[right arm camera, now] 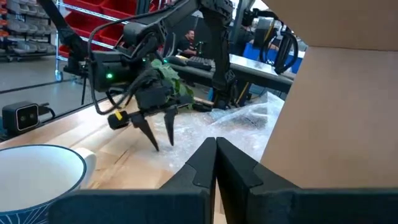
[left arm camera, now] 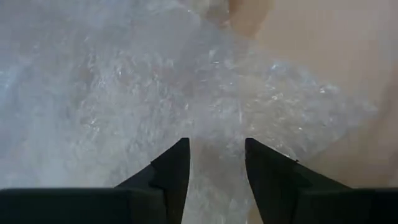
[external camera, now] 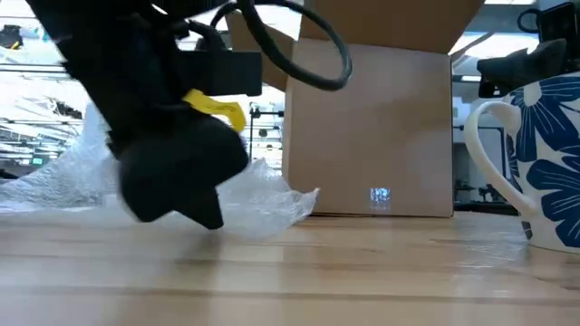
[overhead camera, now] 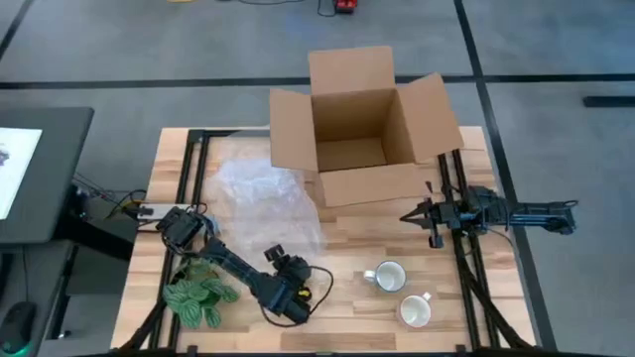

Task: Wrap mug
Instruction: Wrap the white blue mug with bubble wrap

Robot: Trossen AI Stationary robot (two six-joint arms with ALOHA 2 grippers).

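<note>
Mugs, two: one standing near the table's front edge, the other standing just beside it, both well apart from the wrap. Wrap is lying spread in front of the open box. Left gripper is hovering low at the wrap's front corner, fingers spread, holding nothing. Right gripper is waiting beside the box, fingers pressed together. Green plant is sitting at the front left.
</note>
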